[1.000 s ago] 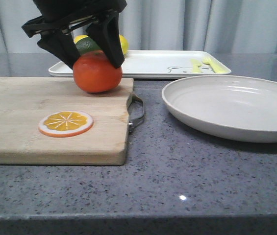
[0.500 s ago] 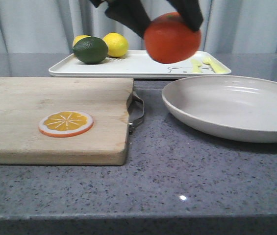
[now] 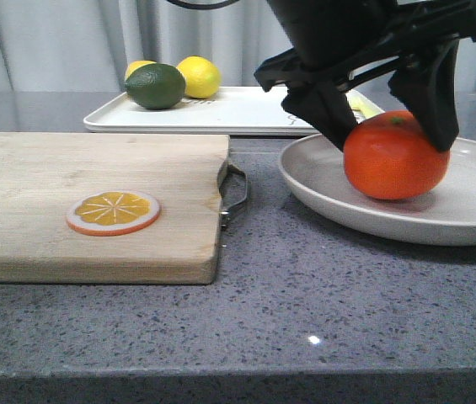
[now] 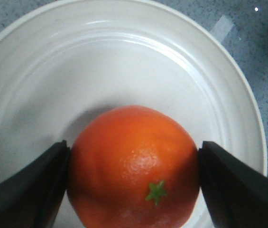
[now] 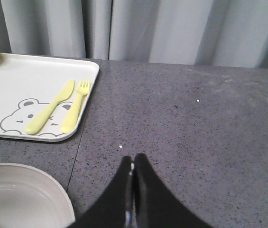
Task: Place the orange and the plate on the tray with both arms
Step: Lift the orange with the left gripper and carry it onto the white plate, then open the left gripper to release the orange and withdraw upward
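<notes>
The orange (image 3: pixel 393 156) sits low in the off-white plate (image 3: pixel 473 210) on the right of the counter, and seems to touch the plate. My left gripper (image 3: pixel 389 139) is shut on the orange, with one black finger on each side. In the left wrist view the orange (image 4: pixel 134 166) with its green stem mark fills the gap between the fingers of the left gripper (image 4: pixel 134 185), over the plate (image 4: pixel 124 61). The white tray (image 3: pixel 254 109) lies behind the plate. My right gripper (image 5: pixel 134 159) is shut and empty above the bare counter, right of the tray (image 5: pixel 24 85).
A wooden cutting board (image 3: pixel 94 202) with a metal handle (image 3: pixel 236 192) lies at the left and bears an orange slice (image 3: pixel 113 212). A lime (image 3: pixel 155 86) and two lemons (image 3: pixel 198 76) sit on the tray's left end. Curtains hang behind.
My left gripper has lifted the orange off the cutting board, carried it to the right and lowered it into the plate.
</notes>
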